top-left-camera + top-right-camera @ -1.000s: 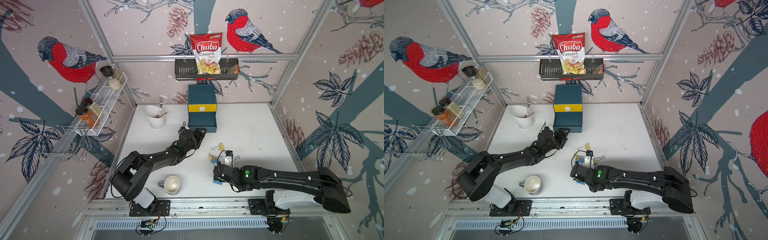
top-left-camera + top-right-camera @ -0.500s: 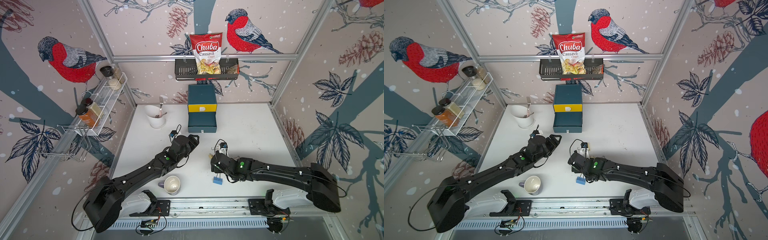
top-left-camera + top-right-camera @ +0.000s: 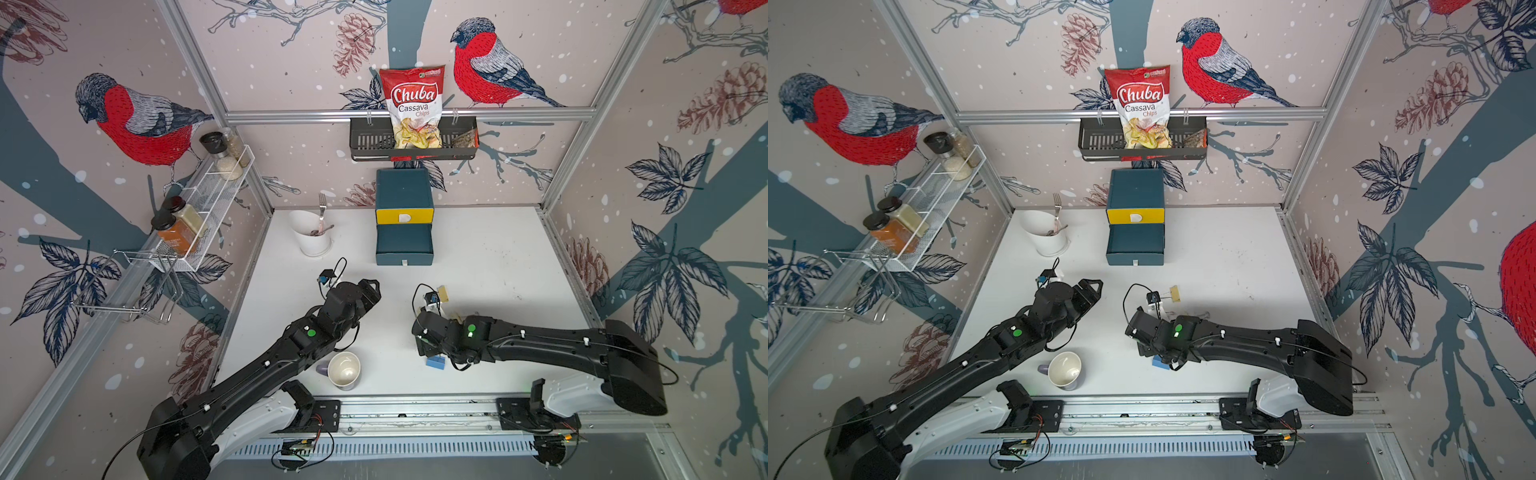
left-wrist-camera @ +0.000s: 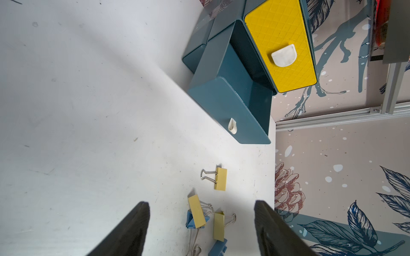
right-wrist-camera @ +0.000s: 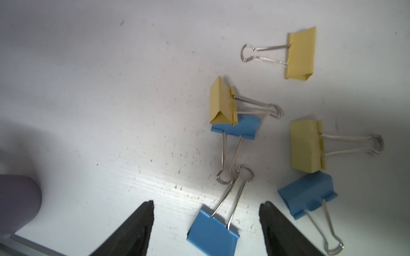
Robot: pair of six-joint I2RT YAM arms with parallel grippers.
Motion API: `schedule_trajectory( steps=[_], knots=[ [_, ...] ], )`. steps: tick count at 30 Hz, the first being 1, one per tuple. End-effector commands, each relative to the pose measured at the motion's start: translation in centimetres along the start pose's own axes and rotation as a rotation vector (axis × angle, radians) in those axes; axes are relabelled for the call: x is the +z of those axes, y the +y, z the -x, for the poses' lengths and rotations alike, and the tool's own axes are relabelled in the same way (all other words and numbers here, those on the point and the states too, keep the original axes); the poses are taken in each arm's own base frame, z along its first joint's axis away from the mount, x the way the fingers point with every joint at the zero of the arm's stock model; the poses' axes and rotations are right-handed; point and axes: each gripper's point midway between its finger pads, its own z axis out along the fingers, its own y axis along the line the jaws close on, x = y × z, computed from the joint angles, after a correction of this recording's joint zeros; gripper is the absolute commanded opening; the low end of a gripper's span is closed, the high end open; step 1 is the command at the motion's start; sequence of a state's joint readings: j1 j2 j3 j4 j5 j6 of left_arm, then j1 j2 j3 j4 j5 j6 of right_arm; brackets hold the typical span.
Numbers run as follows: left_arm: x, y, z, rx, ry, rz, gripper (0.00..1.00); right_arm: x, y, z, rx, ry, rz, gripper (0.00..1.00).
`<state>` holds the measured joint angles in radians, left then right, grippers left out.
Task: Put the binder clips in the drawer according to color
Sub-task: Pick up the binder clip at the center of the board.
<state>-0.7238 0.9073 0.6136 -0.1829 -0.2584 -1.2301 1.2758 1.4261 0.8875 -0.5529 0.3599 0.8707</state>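
Teal with a yellow top front, the drawer unit (image 3: 404, 189) stands against the back wall on the white counter (image 3: 498, 257) in both top views. A teal drawer (image 3: 404, 244) under the yellow front is pulled out. The left pincer (image 3: 371, 289) hovers in front of the unit, off to its left. The right arm (image 3: 540, 345) reaches across in front of the unit, slightly to its right. One yellow binder clip (image 3: 443, 293) lies between that arm and the unit. A blue binder clip (image 3: 435, 362) shows at the arm's side away from the unit. A mug (image 3: 344, 370) sits about as far from the unit, off to the left.

From the left wrist, the left pincer's jaws are spread wide and grip nothing. Between them and the pulled-out drawer lie three yellow binder clips (image 4: 220, 178) and parts of two blue binder clips (image 4: 218, 247). All are on the counter, outside the unit, and one yellow rests on a blue.

From the right wrist, the right pincer (image 5: 207, 202) is likewise released, its jaws well apart. A blue binder clip lies loose between them, touching neither. Beyond it lie three yellow and two more blue binder clips, one yellow resting on a blue.
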Motion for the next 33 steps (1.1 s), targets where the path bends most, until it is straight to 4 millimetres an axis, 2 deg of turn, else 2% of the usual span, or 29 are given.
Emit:
schedule_trajectory(
  steps=[1,4,10,14,18,24,33],
  knots=[
    [-0.6,1.1,0.4,0.028,-0.019,0.04,0.79,0.3,-0.1,-2.4,0.147,0.045,-0.026,0.84],
    [-1.0,1.0,0.5,0.027,-0.025,0.035,0.79,1.1,0.7,-3.9,0.254,0.078,-0.005,0.86],
    [-1.6,0.8,0.8,0.022,-0.03,0.023,0.79,1.9,-0.1,-5.7,0.355,0.075,-0.136,0.83],
    [-1.9,0.6,1.0,0.023,-0.035,0.016,0.79,2.5,-0.1,-6.3,0.38,0.079,-0.151,0.83],
    [-1.9,0.4,0.8,0.022,-0.027,0.005,0.78,2.9,-1.1,-7.0,0.391,0.085,-0.196,0.8],
    [-1.7,0.1,0.7,0.02,-0.022,-0.006,0.78,2.5,-0.8,-6.8,0.4,0.08,-0.185,0.79],
    [-1.8,-0.2,0.9,0.018,-0.028,-0.017,0.77,2.8,-0.3,-7.9,0.429,0.119,-0.167,0.75]
  ],
)
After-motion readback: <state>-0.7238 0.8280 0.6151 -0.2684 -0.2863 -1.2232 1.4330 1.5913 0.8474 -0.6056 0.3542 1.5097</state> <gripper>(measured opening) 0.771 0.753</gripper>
